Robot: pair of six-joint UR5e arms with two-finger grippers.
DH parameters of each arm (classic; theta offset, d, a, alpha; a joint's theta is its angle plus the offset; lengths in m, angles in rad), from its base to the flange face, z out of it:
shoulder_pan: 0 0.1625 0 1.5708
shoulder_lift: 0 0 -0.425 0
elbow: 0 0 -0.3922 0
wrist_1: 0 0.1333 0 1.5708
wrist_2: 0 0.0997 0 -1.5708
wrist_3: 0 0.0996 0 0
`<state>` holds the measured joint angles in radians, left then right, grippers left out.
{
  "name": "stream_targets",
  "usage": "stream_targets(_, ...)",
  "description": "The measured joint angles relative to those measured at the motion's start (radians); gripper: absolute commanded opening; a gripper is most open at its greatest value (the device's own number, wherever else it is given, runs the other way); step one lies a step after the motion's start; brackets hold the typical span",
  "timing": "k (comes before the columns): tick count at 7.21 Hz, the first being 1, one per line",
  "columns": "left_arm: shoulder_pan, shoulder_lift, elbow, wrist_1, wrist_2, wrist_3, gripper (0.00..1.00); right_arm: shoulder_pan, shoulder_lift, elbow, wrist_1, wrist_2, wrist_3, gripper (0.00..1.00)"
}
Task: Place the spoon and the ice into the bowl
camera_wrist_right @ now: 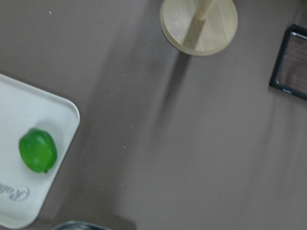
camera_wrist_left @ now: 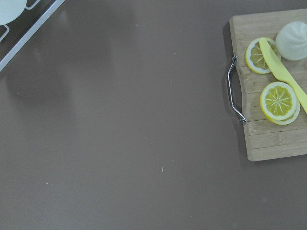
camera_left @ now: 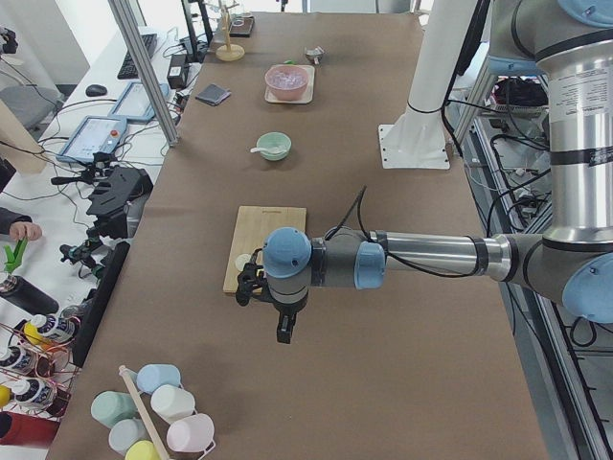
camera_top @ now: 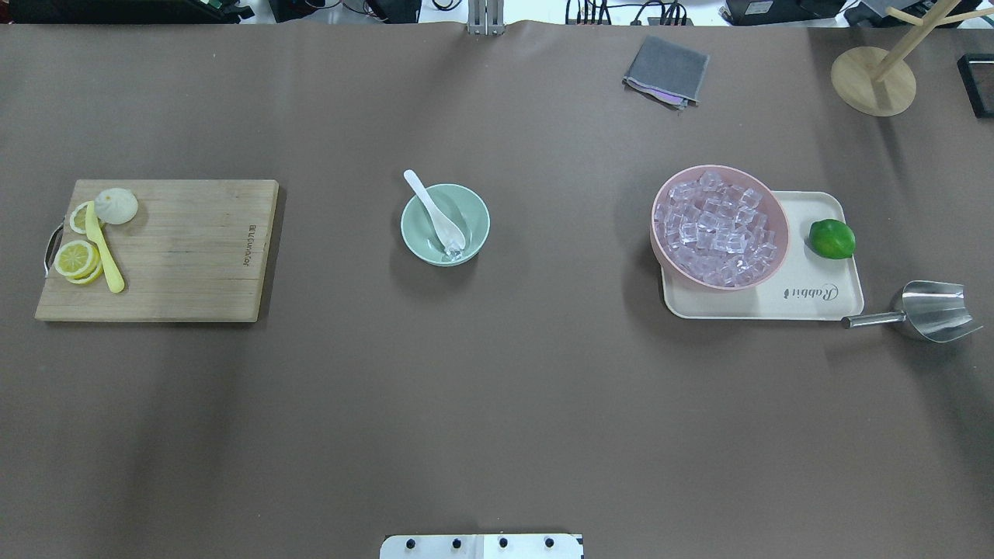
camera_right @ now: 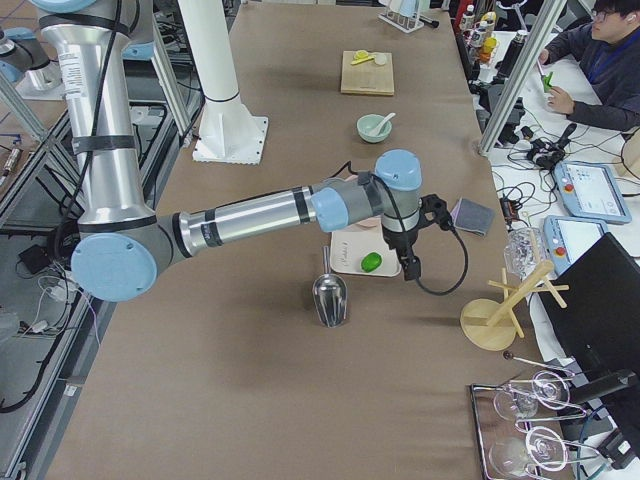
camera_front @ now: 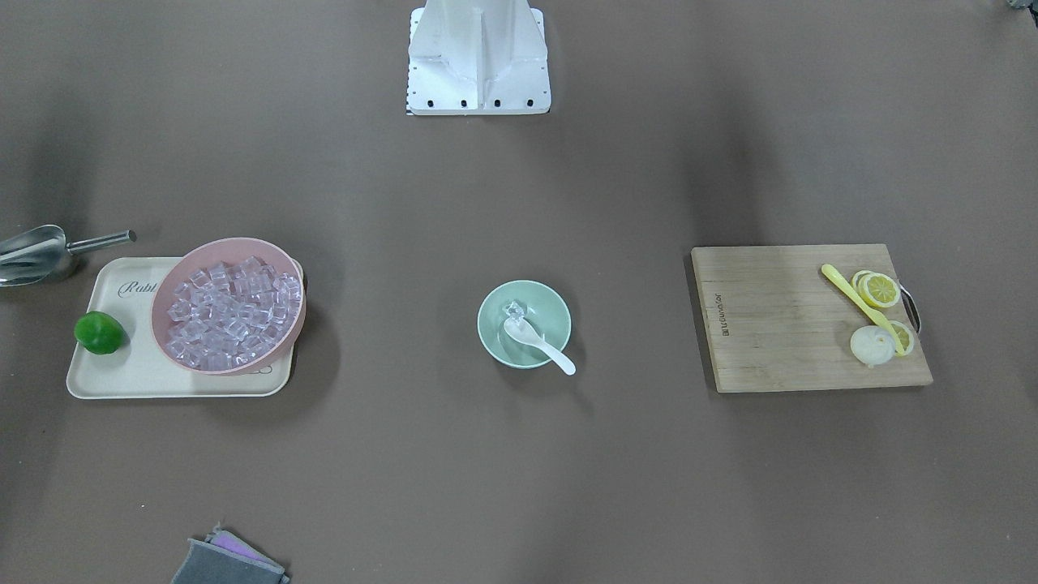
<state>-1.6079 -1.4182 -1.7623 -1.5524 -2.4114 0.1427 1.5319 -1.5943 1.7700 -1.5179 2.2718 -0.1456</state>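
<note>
Spoon (camera_front: pixel 535 341) is seen lying in the bowl (camera_front: pixel 551 312): scoop down inside, handle leaned over the rim on the side away from the robot. One ice (camera_front: pixel 514 309) cube is also in the bowl, at the scoop's tip on the robot's side. Whether it touches the scoop cannot be told. Bowl is set mid-table, between the cutting board (camera_front: pixel 778 324) and the tray (camera_front: pixel 122 377), well apart from both.

Step, as judged: both placements are done and the task looks complete. Nothing is left but parking.

Left gripper (camera_left: pixel 284 331) is held above bare table just beyond the board's handle end. Right gripper (camera_right: pixel 410 268) is held above the table beyond the tray's outer end, near the lime (camera_front: pixel 100 332) and the steel scoop (camera_front: pixel 32 253). Both are shown only in side views, and both are released.

Pink bowl (camera_front: pixel 160 304) on the tray is full of cubes. No more are called for.

Next move: no object handling is needed. If the arms are homed, paths should be kept off the bowl, because the overhanging handle could be clipped and the spoon tipped out.
</note>
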Motion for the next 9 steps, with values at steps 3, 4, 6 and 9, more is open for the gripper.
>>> stream_targets(3,0.001,0.006,0.011,0.001,-0.001,-0.002,0.99,0.075,-0.206,0.041,-0.02,-0.003,-0.051,1.0)
stream_targets(4,0.001,0.009,0.026,-0.001,-0.002,-0.002,0.99,0.079,-0.228,0.037,-0.018,-0.001,-0.054,1.0)
stream_targets(6,0.0,0.009,0.045,-0.008,-0.002,0.0,0.99,0.08,-0.241,-0.002,-0.014,0.022,-0.058,1.0)
stream_targets(9,0.001,0.004,0.035,-0.009,-0.002,0.001,0.99,0.079,-0.234,-0.031,-0.013,0.082,-0.064,1.0)
